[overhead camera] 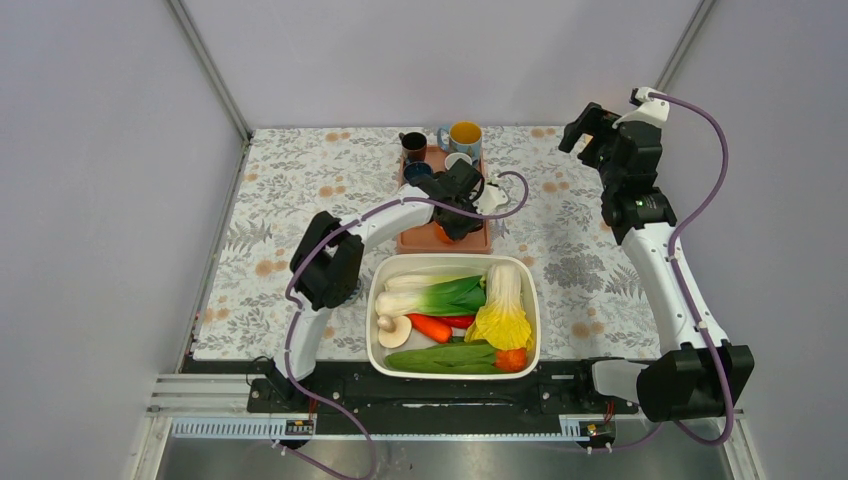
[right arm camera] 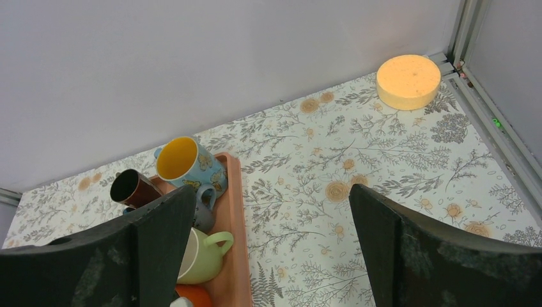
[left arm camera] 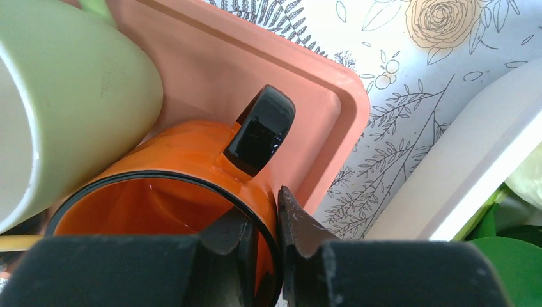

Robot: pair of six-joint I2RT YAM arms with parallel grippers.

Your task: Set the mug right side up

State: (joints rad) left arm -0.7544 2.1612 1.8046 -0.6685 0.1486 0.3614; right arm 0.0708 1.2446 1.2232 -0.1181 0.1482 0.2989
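Observation:
An orange mug [left arm camera: 172, 160] with a black handle [left arm camera: 261, 131] stands upright in the near right corner of the salmon tray [left arm camera: 211, 57]. My left gripper [left arm camera: 271, 224] is shut on its rim, one finger inside the mug and one outside, beside the handle. In the top view the left gripper [overhead camera: 458, 212] covers most of the mug [overhead camera: 441, 233]. My right gripper [overhead camera: 588, 131] is open and empty, raised high at the back right, well away from the tray [right arm camera: 231, 211]. The orange mug shows as a sliver in the right wrist view [right arm camera: 195, 295].
A pale green mug [left arm camera: 70, 96] lies against the orange one. The tray also holds a blue mug with yellow inside [right arm camera: 185, 161], a dark brown mug [right arm camera: 131, 187] and a grey mug [right arm camera: 203, 211]. A white tub of vegetables [overhead camera: 454, 315] stands just in front. A yellow sponge [right arm camera: 408, 81] lies in the back right corner.

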